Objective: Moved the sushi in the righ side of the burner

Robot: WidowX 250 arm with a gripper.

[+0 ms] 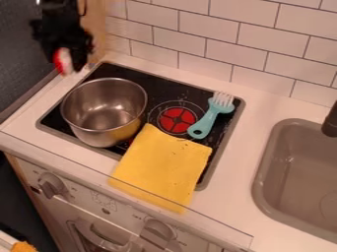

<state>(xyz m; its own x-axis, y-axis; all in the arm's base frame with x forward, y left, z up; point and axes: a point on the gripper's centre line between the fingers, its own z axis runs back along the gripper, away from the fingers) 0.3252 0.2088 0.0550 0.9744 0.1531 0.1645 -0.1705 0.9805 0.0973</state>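
"Camera view: where's the red-and-white sushi [62,62]?"

"At 10 o'clock, raised, in the black two-finger gripper [66,60]."

"How open are its fingers?"

"Drawn in around the sushi, holding it; blur hides the exact gap."

"What's nearby?"

"At the sushi's 5 o'clock, a round steel pot [104,108] on the black stovetop [119,72]."

"And the red burner [176,119]?"

"At the pot's 3 o'clock. From that burner, a turquoise-handled utensil with white tines [209,117] lies towards 2 o'clock, a yellow cloth [161,165] towards 6."

"Farther out?"

"A grey sink [299,172] at 4 o'clock."
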